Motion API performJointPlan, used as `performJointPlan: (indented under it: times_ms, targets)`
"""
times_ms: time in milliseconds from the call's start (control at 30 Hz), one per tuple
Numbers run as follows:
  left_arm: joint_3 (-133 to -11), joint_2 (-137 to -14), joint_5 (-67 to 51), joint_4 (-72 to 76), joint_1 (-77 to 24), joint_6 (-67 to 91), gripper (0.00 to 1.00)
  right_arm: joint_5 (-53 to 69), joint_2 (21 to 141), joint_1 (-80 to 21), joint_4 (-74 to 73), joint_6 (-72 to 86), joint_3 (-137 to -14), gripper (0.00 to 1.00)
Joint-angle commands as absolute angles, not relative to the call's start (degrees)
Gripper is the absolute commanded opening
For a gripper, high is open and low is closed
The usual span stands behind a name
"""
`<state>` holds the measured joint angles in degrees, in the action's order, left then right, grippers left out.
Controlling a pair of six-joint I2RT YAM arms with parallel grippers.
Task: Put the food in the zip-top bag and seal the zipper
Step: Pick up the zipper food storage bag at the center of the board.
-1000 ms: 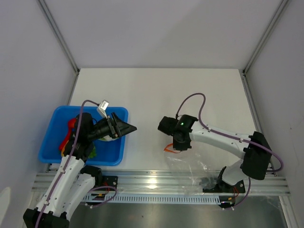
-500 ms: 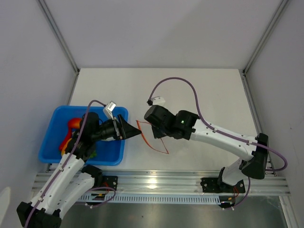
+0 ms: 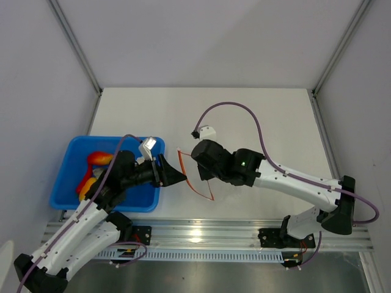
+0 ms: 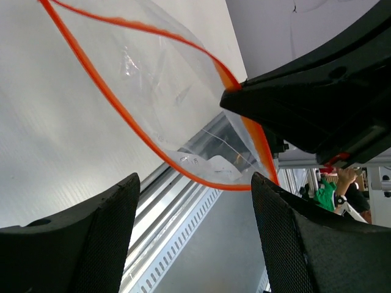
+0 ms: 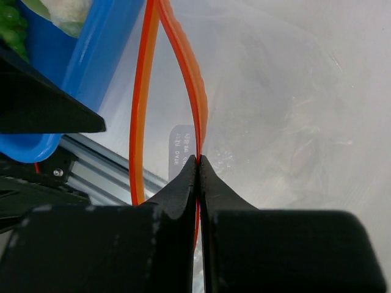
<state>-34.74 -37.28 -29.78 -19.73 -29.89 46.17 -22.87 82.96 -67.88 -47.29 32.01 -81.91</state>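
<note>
The zip-top bag (image 5: 293, 122) hangs clear and crinkly from my right gripper (image 5: 197, 160), which is shut on one lip of the red zipper (image 5: 186, 67). The other lip (image 5: 142, 122) bows away, so the mouth stands open. In the top view the zipper (image 3: 190, 185) faces my left gripper (image 3: 178, 177), just right of the blue tray. That left gripper (image 4: 194, 180) is open and empty, its fingers (image 4: 79, 244) level with the lower rim of the bag's mouth (image 4: 122, 116). The food stays in the tray: red-orange fruit (image 3: 98, 159), a yellow piece (image 3: 87, 184), cauliflower (image 5: 67, 9), green bits (image 5: 12, 24).
The blue tray (image 3: 61, 183) sits at the table's front left, partly under my left arm. A metal rail (image 3: 208, 229) runs along the near edge. A purple cable (image 3: 238, 110) arches above my right arm.
My right arm carried the bag from the front right leftwards and lifted it, mouth toward the tray. My left gripper slid forward and slightly down to meet the mouth.
</note>
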Motion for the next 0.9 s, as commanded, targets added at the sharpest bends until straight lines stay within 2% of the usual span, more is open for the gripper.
performJointPlan:
  times_ms: [0,233,300,333,400,533,567,667,700,767,833,867]
  targets:
    - [-32.9,-36.4,-26.3,-17.5,-32.8,50.1,0.75,-24.0,79.7,-69.7,-42.8,31.9,-81.7,0.00]
    - [-32.3,-42.3,-23.3,-11.9,-38.6,53.4,0.71,-26.2,77.9,-73.6,-42.1,33.3,-80.1,0.00]
    - [-32.8,-44.1,-21.6,-11.4,-39.8,52.9,0.65,-26.7,77.2,-74.4,-41.6,33.7,-79.2,0.00]
    - [-34.2,-46.2,-21.9,-11.6,-39.8,52.6,0.54,-27.2,76.8,-74.9,-41.5,34.0,-79.0,0.00]
    - [-35.3,-48.1,-22.1,-12.8,-40.0,51.1,0.39,-28.3,76.2,-75.0,-42.4,35.2,-78.7,0.00]
    - [-38.3,-49.1,-21.7,-15.7,-40.1,49.0,0.01,-29.4,76.3,-75.5,-44.9,37.4,-78.3,0.00]
    - [-39.1,-48.8,-21.4,-17.3,-40.2,48.8,0.01,-29.6,76.6,-75.8,-46.5,37.8,-78.4,0.00]
    - [-37.5,-45.8,-18.2,-17.8,-41.2,48.3,0.01,-30.9,78.7,-76.3,-49.1,38.2,-79.3,0.09]
    - [-37.0,-44.7,-17.2,-18.1,-41.5,49.2,0.01,-31.9,79.9,-76.4,-49.8,38.4,-79.8,0.17]
    - [-35.6,-41.4,-16.4,-17.6,-41.7,50.5,0.01,-32.6,81.4,-76.5,-52.0,38.8,-81.4,0.23]
    - [-34.8,-39.3,-15.6,-17.5,-41.9,50.9,0.01,-33.4,83.4,-76.4,-53.4,39.3,-83.5,0.35]
    - [-35.0,-39.1,-15.3,-17.9,-41.9,50.9,0.01,-33.4,83.9,-76.5,-53.4,39.3,-83.9,0.35]
